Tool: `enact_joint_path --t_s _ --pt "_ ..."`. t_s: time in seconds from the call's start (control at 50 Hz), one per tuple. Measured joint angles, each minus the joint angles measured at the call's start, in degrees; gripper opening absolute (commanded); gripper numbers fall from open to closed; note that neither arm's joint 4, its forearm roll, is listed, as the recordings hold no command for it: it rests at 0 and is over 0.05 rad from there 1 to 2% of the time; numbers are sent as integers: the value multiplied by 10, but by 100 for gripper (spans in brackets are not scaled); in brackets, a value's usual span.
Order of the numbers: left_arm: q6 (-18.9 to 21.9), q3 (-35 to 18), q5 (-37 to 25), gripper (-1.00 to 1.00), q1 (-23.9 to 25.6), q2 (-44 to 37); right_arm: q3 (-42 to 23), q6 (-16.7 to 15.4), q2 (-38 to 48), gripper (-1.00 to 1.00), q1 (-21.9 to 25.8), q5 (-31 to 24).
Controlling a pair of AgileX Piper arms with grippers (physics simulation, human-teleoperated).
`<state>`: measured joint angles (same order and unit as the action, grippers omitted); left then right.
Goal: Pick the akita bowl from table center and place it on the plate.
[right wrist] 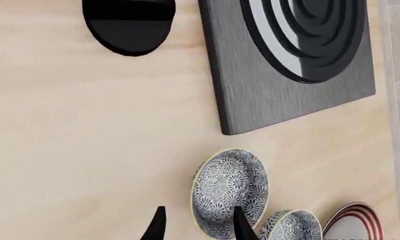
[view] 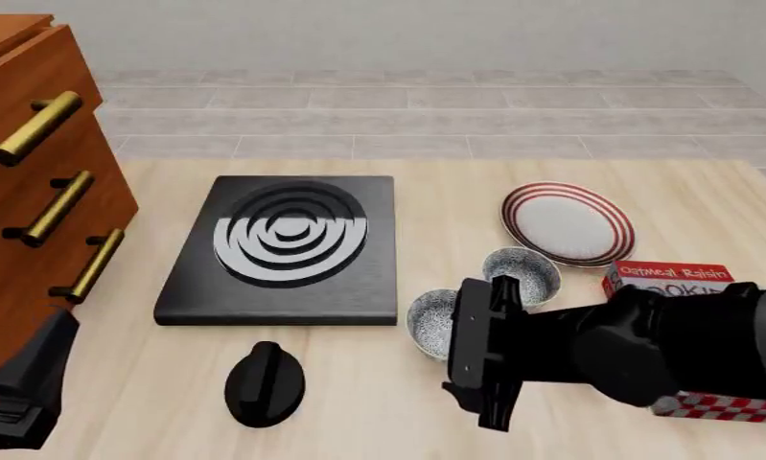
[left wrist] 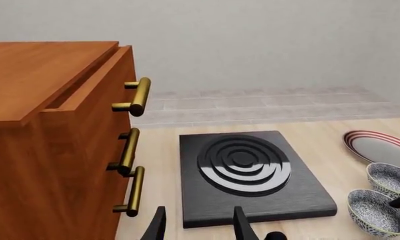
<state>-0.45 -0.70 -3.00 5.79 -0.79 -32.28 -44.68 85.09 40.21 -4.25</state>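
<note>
The akita bowl (view: 429,321) (right wrist: 228,192) (left wrist: 379,211), speckled grey and white inside, sits near the table's middle, just in front of the stove's right corner. A second, like bowl (view: 521,272) (right wrist: 290,227) stands right behind it. Further back right lies the red-striped plate (view: 568,222) (left wrist: 381,147) (right wrist: 352,222). My right gripper (right wrist: 198,226) (view: 470,356) hovers open beside the akita bowl; one finger (right wrist: 242,225) overlaps its rim in the right wrist view. Low at the front left, my left gripper (left wrist: 198,227) is open with nothing in it, pointing towards the stove.
A wooden drawer cabinet (view: 31,182) with brass handles fills the left. The black stove plate (view: 287,247) lies in the middle, a black knob (view: 265,381) in front of it. A red cookie box (view: 670,277) is at the right behind my right arm.
</note>
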Motion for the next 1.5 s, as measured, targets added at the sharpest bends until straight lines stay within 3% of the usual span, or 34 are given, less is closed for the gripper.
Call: enact_joint_path --t_s 0.98,1.0,1.5 --pt "0 3 5 100 4 -5 -22 9 89 100 -4 41" --pt "0 3 5 100 4 -5 -21 9 87 -100 -3 41" --pt "1 2 6 100 5 -9 -14 5 19 -100 38 -2"
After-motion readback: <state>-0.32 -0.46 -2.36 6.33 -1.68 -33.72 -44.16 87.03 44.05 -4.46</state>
